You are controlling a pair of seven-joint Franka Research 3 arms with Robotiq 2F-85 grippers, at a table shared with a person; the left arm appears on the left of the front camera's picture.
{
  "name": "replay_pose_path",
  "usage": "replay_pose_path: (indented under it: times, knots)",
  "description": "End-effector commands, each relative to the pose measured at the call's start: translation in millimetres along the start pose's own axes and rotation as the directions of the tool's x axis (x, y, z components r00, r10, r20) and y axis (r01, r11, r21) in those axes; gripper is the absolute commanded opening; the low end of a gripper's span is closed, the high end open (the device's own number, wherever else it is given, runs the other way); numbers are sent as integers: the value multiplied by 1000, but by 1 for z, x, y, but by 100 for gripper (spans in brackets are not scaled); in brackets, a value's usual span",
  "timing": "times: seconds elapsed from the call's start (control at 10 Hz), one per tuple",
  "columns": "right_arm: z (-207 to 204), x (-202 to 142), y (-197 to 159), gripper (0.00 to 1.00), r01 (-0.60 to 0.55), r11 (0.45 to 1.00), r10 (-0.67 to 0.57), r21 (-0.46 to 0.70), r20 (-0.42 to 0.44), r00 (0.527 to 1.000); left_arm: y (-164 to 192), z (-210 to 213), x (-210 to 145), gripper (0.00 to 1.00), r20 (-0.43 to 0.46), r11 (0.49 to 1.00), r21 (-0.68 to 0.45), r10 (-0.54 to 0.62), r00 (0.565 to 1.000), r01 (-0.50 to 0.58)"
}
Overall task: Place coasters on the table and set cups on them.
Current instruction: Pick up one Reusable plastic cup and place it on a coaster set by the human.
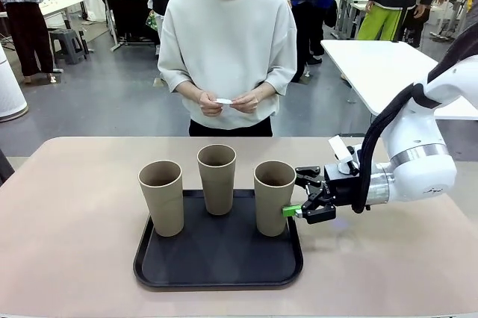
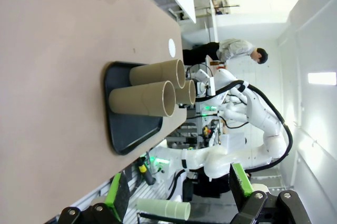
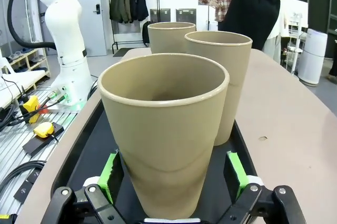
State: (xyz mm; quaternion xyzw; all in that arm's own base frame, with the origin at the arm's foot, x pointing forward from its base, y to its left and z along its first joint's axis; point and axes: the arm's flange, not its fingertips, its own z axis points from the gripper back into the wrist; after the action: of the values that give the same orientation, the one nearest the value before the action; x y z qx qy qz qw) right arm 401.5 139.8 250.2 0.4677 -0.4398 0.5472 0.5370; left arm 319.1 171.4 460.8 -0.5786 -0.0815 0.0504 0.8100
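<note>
Three tall, tapered tan-brown paper-like cups (image 1: pixel 216 180) stand upright on a black rounded-square tray (image 1: pixel 216 258), which sits toward the near edge of the big beige desk (image 1: pixel 75 206). The right cup (image 1: pixel 274 198) is by the tray's right edge and the far cup (image 3: pixel 171 37) is just beside it.

The right end effector (image 1: pixel 297 192) has its fingers spread either side of the right cup, around the middle of its height. From its wrist camera I think there's a sliver of air next to one green pad (image 3: pixel 235 174), though that's hard to be sure of. The left end effector (image 2: pixel 178 187) hangs wide apart off to the side, gripping nothing.

Across the desk, the person's hands (image 1: pixel 231 101) pinch a thin white paper coaster (image 1: pixel 222 101) that isn't laid down yet.

What worries me:
- **Crushing:** a hard squeeze could buckle that thin wall.
- **Tipping:** the cup is tall, so a quick swing might tilt it.
- **Knocking:** lifting crookedly could bump the far cup.
- **Snagging:** dragging sideways could catch the tray's raised rim.
- **Nowhere to land:** with no coaster down, the cup could end up on bare desk.
</note>
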Motion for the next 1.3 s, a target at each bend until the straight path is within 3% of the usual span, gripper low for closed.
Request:
replay_pose_path:
  times: [0.0,1.2]
  knots:
    - [-11,-6,-6,100,-15,1000,15,-21,19,1000,-2,1,-1,100,4,1000,-13,-7,1000,7]
    - [-44,-9,-18,100,8,998,-11,62,40,999,-2,1,-1,100,4,1000,-13,-7,1000,7]
